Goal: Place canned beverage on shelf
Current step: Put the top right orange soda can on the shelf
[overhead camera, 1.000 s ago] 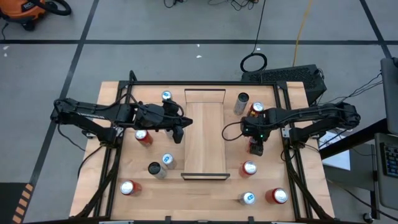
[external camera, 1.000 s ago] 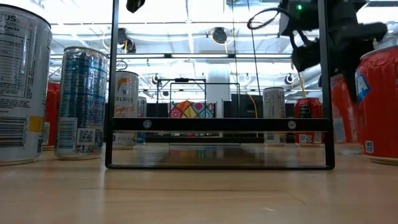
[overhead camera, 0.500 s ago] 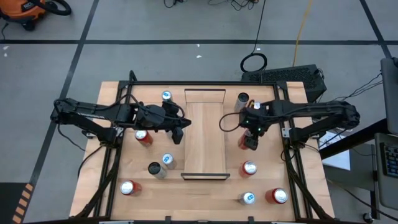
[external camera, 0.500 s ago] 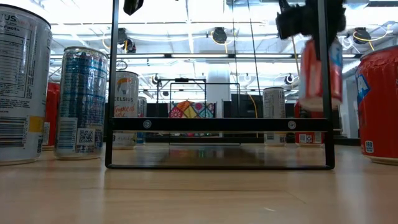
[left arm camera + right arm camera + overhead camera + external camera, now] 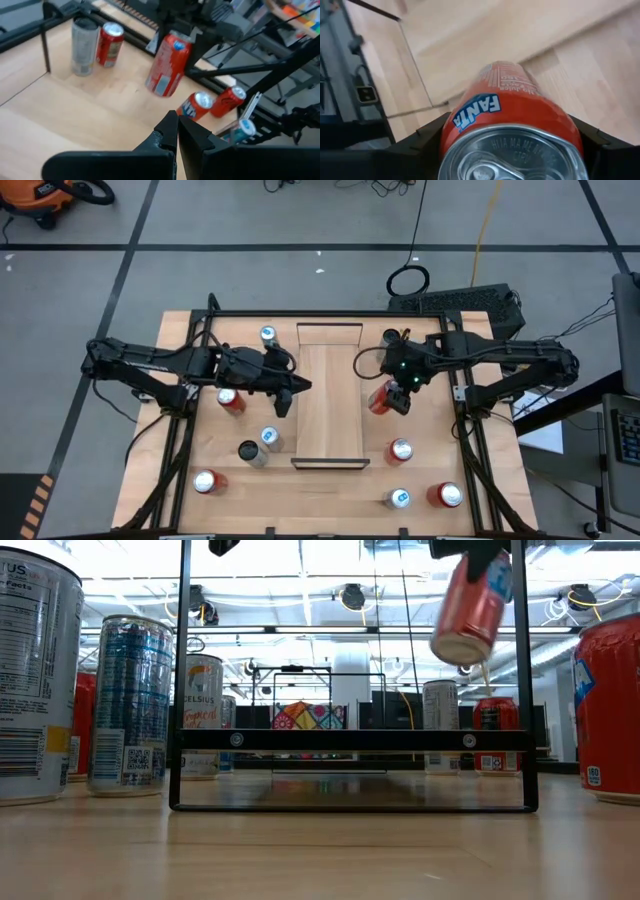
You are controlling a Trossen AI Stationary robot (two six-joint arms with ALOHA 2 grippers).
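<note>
A red Fanta can (image 5: 379, 397) hangs in the air at the right edge of the shelf (image 5: 330, 420), a long light-wood board with a low lip at each short end. My right gripper (image 5: 397, 394) is shut on this can. The low view shows the can (image 5: 470, 605) high up and tilted. My left gripper (image 5: 286, 397) hovers shut over the shelf's left edge, holding nothing; its fingers (image 5: 176, 134) point toward the held can (image 5: 167, 67). My right gripper pinches the can's upper wall just below the top rim (image 5: 470, 131), one finger (image 5: 412, 147) on each side. The fingers come slanting down from above and from the table's right. The can is lifted clear and tilted, its bottom end (image 5: 455, 648) swung toward the shelf.
Several cans stand on the table: red (image 5: 230, 400), blue-topped (image 5: 268, 437) and dark (image 5: 248, 451) ones left of the shelf, a grey one (image 5: 390, 340) at the far right, and red (image 5: 400, 450) and others near the right front. Black rails (image 5: 180, 440) frame the table.
My right gripper has risen with the red can and moved toward the shelf. The can has left the table, is now lifted clear, and has tipped from upright to a slant.
</note>
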